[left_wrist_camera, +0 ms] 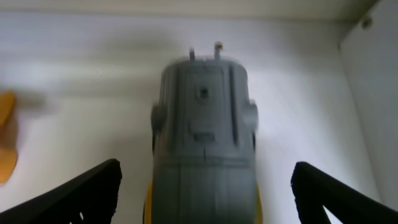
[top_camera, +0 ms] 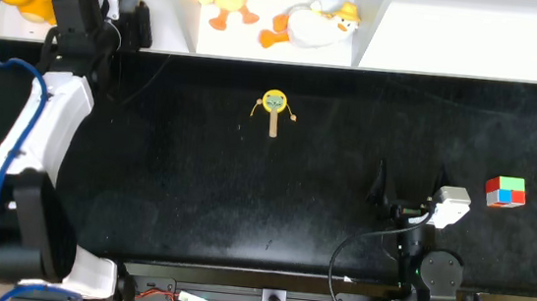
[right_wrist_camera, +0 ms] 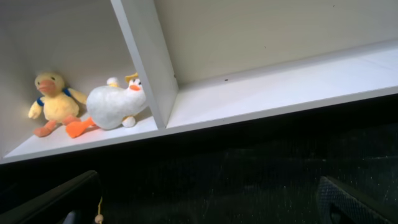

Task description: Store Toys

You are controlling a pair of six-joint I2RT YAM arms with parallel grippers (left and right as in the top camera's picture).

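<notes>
Left gripper (left_wrist_camera: 206,167): fingers apart, not closed on anything.
Grey toy (left_wrist_camera: 204,106): dead ahead, centred between those fingers, inside left shelf bay (left_wrist_camera: 311,87); gap either side.
Likely exit: straight back, no sideways sweep.
Right gripper (top_camera: 406,193): fingers apart, holding nothing.
Colour cube (top_camera: 506,191): on table (top_camera: 151,139), right of right gripper; right arm nearer.
Rattle (top_camera: 274,107): mid-table, handle toward arms.

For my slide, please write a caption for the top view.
Left gripper at the shelf; rattle and cube lie on the table.
</notes>
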